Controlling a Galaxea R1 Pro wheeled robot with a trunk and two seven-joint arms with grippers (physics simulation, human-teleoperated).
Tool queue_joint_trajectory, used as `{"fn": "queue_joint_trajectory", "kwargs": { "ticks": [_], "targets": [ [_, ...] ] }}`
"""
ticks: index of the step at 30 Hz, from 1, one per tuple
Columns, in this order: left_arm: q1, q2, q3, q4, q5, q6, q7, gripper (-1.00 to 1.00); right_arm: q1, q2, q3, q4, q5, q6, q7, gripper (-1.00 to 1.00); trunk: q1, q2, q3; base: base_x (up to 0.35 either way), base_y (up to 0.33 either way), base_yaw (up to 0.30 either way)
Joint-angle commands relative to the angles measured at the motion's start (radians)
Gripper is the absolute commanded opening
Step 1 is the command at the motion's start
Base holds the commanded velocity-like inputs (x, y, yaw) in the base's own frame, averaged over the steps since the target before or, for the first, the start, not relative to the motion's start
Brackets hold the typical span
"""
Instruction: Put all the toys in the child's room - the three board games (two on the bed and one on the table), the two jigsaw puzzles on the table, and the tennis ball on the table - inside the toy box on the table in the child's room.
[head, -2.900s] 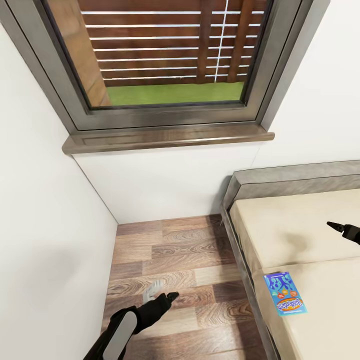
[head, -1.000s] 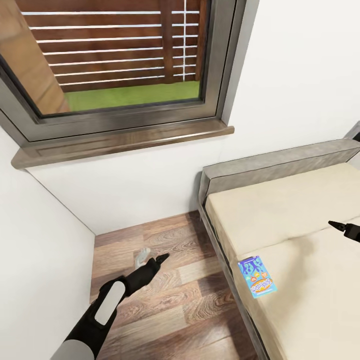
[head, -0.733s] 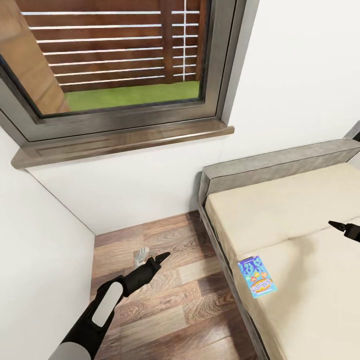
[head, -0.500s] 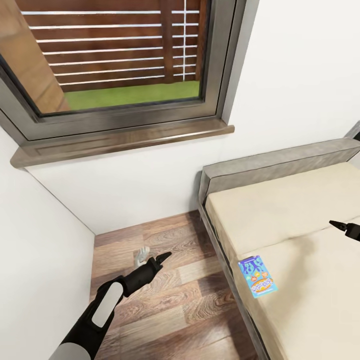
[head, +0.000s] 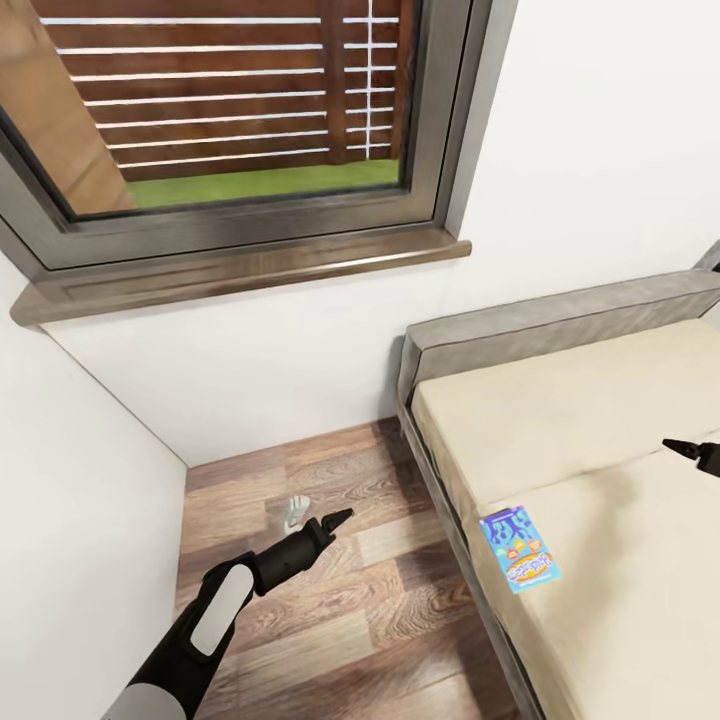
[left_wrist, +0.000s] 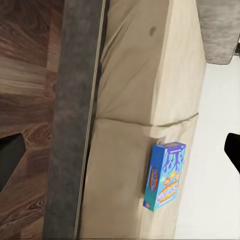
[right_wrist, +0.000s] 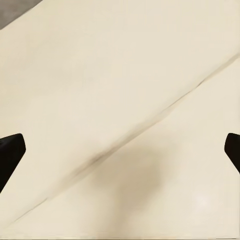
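Wood-plank floor (head: 340, 620) filled the lower middle of the head view, and above it, at lower left, the left arm reached forward with its left gripper (head: 335, 519) hanging over the boards, holding nothing. In the left wrist view its jaws stood wide apart, dark tips at either edge of the frame. To the right of the floor ran the grey frame of the bed (head: 560, 325), its cream mattress taking up the lower right. A blue board game (head: 518, 548) lay flat on the mattress close to the near edge, at lower right of centre; the left wrist view showed it too (left_wrist: 165, 175), beside a seam between the cushions. Further up at the right edge, the right gripper (head: 690, 452) hovered over the mattress, well apart from the box, jaws spread wide and empty in its own wrist view. Beyond stood the white wall and, at upper left, a window (head: 230, 100) with a dark sill (head: 240, 272), brown slatted fence and grass outside.
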Motion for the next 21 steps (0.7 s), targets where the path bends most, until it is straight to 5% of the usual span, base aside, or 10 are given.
{"fn": "queue_joint_trajectory", "kwargs": {
  "ticks": [1, 21],
  "targets": [
    [-0.001, 0.000, -0.006, 0.001, 0.007, 0.007, 0.000, 1.00, 0.013, 0.002, -0.002, -0.025, -0.008, 0.018, 0.001, 1.00, 0.004, -0.008, -0.004, 0.000, 0.000, 0.000],
    [-0.004, 0.000, -0.032, 0.007, 0.010, 0.013, -0.003, 1.00, 0.083, 0.027, -0.003, -0.183, -0.009, 0.120, 0.004, 1.00, 0.077, -0.141, -0.063, 0.000, 0.000, 0.000]
  ]
}}
